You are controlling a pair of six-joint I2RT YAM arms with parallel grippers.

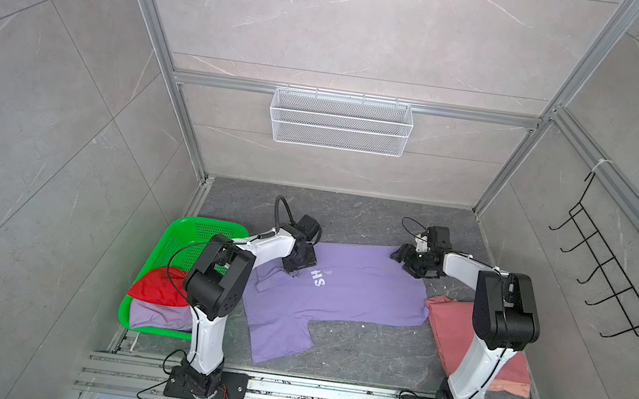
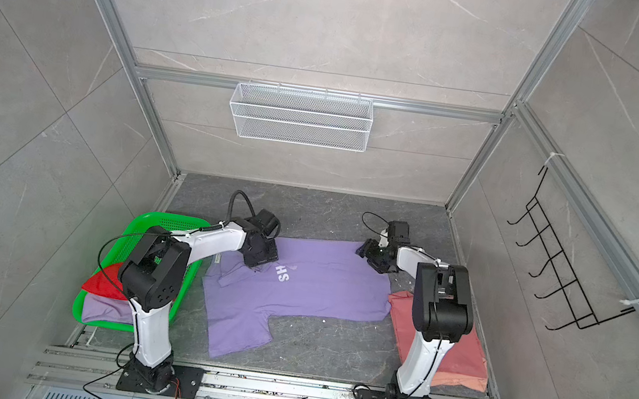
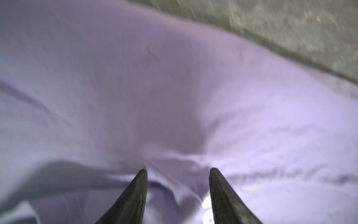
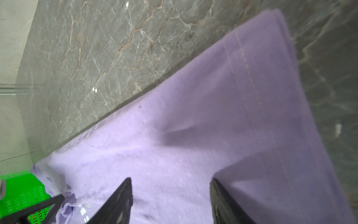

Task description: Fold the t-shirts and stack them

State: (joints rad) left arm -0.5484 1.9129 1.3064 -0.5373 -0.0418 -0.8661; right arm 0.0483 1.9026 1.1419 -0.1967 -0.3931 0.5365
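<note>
A lavender t-shirt [image 1: 352, 288] [image 2: 314, 288] with a white print lies spread face up on the dark floor, one sleeve toward the front. My left gripper [image 1: 292, 270] [image 2: 255, 265] is down on its chest beside the print. In the left wrist view the left gripper [image 3: 178, 169] is open, with wrinkled cloth [image 3: 174, 116] between its fingers. My right gripper [image 1: 397, 255] [image 2: 362, 250] sits at the shirt's far right hem corner. It is open in the right wrist view [image 4: 170, 179], over flat fabric [image 4: 193, 126]. A folded salmon-pink t-shirt [image 1: 455, 331] [image 2: 461, 353] lies at the right, partly behind the right arm.
A green basket [image 1: 196, 230] [image 2: 147, 220] at the left holds a red t-shirt [image 1: 155, 286] and a lavender one [image 1: 156, 315]. A white wire basket [image 1: 340, 121] hangs on the back wall and a black hook rack [image 1: 609, 280] on the right wall. Aluminium rails [image 1: 325, 394] run along the front.
</note>
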